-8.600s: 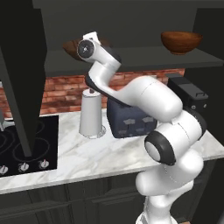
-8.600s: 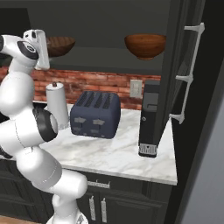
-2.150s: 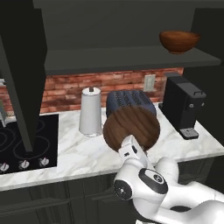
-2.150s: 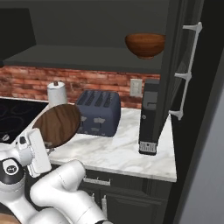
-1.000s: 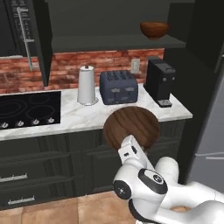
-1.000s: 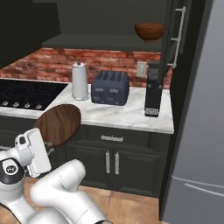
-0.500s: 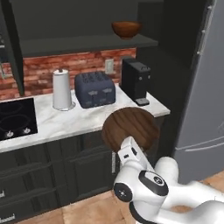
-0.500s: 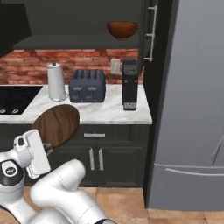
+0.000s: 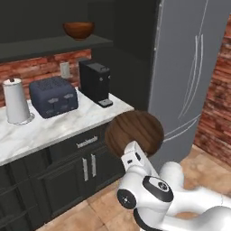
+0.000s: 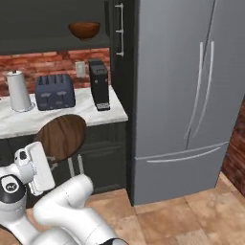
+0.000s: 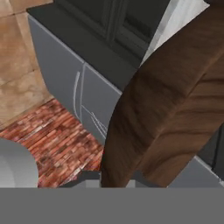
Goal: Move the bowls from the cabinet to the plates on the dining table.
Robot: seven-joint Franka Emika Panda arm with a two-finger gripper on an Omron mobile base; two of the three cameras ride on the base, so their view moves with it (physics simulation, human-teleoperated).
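My gripper (image 9: 131, 152) is shut on the rim of a reddish-brown wooden bowl (image 9: 134, 133), held on edge low in front of the counter's lower doors. From the right base view the same bowl (image 10: 62, 136) stands just above the white hand. In the hand view the bowl (image 11: 170, 109) rises large from the bottom, hiding the fingertips. A second bowl (image 9: 78, 30) sits upright on the dark cabinet shelf (image 9: 49, 46), also seen as the bowl (image 10: 84, 29) high up beside the cabinet door (image 10: 113, 33) with its silver handle. The plates and the dining table are out of view.
On the marble counter (image 9: 49, 131) stand a dark toaster (image 9: 53, 96), a black coffee machine (image 9: 94, 82) and a white paper towel roll (image 9: 16, 101). A tall grey fridge (image 10: 191, 86) stands right of the counter, a brick wall (image 9: 219, 103) beyond it. Tiled floor (image 10: 182, 215) lies ahead.
The whole picture has slid left, so the camera has turned right with the base; the fridge now takes up the right half. The bowl stays gripped in the same place before the arm.
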